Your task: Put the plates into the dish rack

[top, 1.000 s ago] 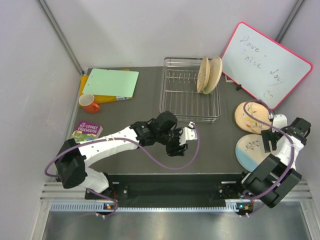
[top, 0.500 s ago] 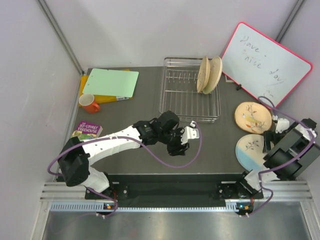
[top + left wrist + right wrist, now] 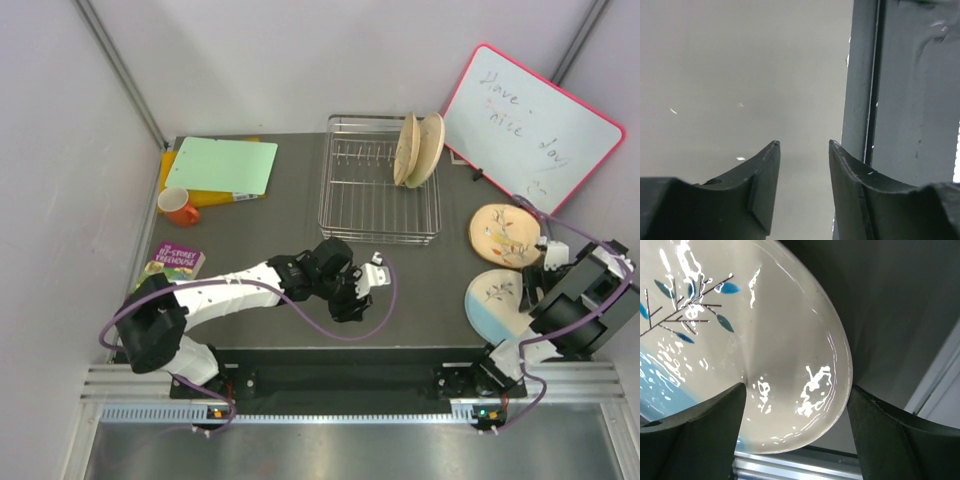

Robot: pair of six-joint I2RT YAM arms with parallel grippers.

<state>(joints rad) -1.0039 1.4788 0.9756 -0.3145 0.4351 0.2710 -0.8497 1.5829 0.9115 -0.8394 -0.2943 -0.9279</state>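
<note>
The blue plate (image 3: 492,302) lies flat at the right of the table (image 3: 270,235), close to its near edge. The right pincer (image 3: 797,388) sits at the plate's right rim, released. Its 2 fingers stand wide apart, one over the cream part and the other just outside the rim, with the curved rim showing in the gap. I cannot tell whether either finger presses on the plate.

Near the middle, the left arm reaches across from the left corner. The left pincer (image 3: 804,145) is released, with nothing between its fingers. Its camera sees only the bare table top and the table's near edge.

A book (image 3: 175,262) lies at the left edge. Just beyond the blue plate, the flat peach plate (image 3: 505,235) lies on the table, the 2 rims just beside each other. An orange mug (image 3: 180,207) stands beyond the book.

The rack (image 3: 378,215) stands at the far middle of the table. 2 plates stand on edge in its far right corner, leaning together: the racked peach plate on the left and the green plate on the right.

At the far left, a green board (image 3: 222,165) lies on a yellow one. A pink-framed whiteboard (image 3: 530,125) leans at the far right, beside the rack.
</note>
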